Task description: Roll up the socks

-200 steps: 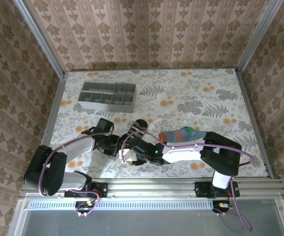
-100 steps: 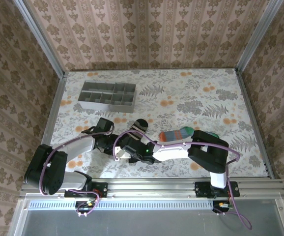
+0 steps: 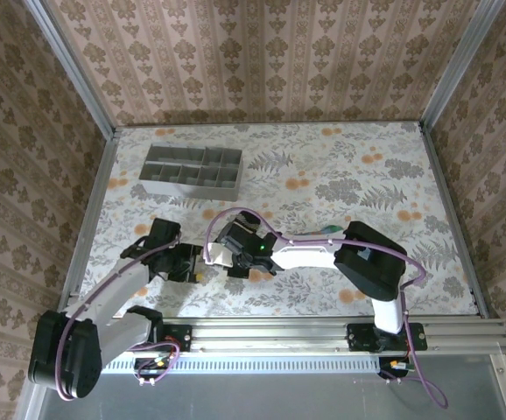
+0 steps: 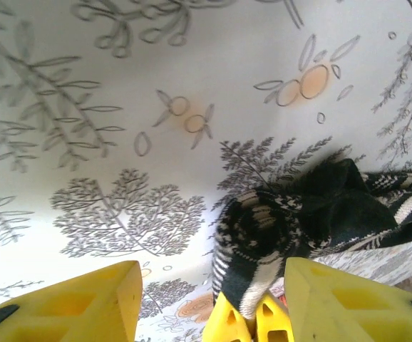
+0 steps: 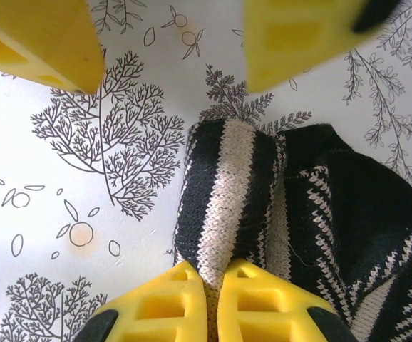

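- No readable lettering, label, brand, number or sign anywhere.
- Only knitted stripes on the black-and-cream striped fabric sock [image 5: 227, 178] — only printed ferns and orange blossoms on the white floral table cover [image 3: 323, 175].

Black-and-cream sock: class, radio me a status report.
Right gripper jaws shut on black-and-cream striped sock. Left gripper jaws open, close by. Compartment tray well apart.

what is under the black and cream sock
Floral table cover shows beside the black-and-cream sock, so it seems to lie on that; the patch beneath is covered. The right gripper pinches its near fold.
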`<state>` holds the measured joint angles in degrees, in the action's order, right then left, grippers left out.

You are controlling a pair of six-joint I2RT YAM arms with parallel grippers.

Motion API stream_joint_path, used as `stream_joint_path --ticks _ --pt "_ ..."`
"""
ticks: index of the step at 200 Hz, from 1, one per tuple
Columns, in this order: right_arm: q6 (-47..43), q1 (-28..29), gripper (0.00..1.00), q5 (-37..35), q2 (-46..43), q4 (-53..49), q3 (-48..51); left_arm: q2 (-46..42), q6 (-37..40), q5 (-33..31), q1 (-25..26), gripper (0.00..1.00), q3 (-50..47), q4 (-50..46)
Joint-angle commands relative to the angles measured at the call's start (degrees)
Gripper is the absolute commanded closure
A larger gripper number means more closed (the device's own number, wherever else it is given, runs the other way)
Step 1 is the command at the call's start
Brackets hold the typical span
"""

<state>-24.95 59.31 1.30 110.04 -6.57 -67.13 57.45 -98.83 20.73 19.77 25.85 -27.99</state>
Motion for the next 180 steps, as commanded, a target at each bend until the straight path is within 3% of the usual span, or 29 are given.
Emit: stream_joint_path --ticks 1,37,81,120,180 --pt "4.47 -1.92 1.0 5.86 4.39 -10.67 0.54 -2.44 -0.73 -2.03 -0.52 0.46 1.4 -6.24" --pt "7.55 -4.51 1.0 12.7 6.24 -13.3 -1.33 -3.05 1.98 -2.43 0.5 0.49 1.4 -2.13" --pt "11.06 -8.4 1.0 21.66 7.98 -14.5 -1.6 1.12 3.75 -3.62 6.04 0.5 0.41 6.88" --pt "11.78 -9.66 1.0 24.1 9.74 -16.82 -2.42 6.19 3.57 -6.0 11.17 0.5 0.83 12.57" --pt "17.31 -12.29 1.0 30.19 11.01 -14.49 -0.7 11.49 4.26 -8.59 12.5 0.53 -0.84 18.09"
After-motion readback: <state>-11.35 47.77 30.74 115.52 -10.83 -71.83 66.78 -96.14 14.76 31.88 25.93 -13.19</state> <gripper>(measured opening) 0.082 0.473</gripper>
